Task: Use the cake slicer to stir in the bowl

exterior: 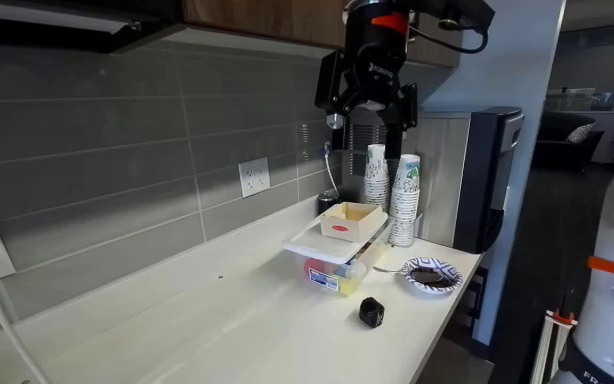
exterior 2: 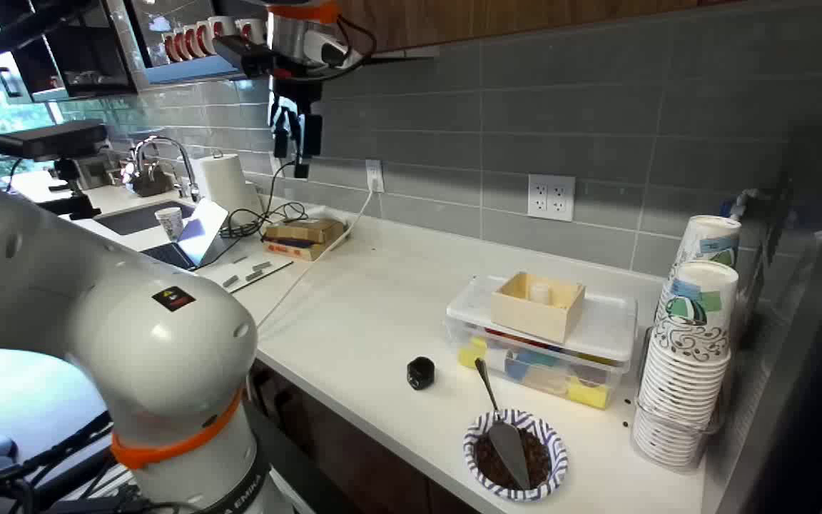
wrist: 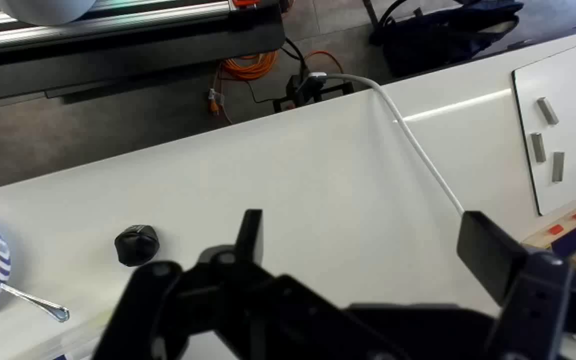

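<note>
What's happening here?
The robot's black two-fingered hand is open and empty, high above the white countertop. The silver metal cake slicer lies in the round blue-and-white patterned bowl on dark brown contents, its handle sticking out over the side. Nothing is gripping it, so no stirring at this moment.

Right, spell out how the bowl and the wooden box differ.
The bowl is round, with a blue-and-white pattern; the wooden box is pale and square-cornered. The bowl stands on the counter, while the box sits on the lidded plastic bin. The bowl holds dark bits and the blade of the cake slicer; the box holds a small whitish piece. Both are open-topped.
</note>
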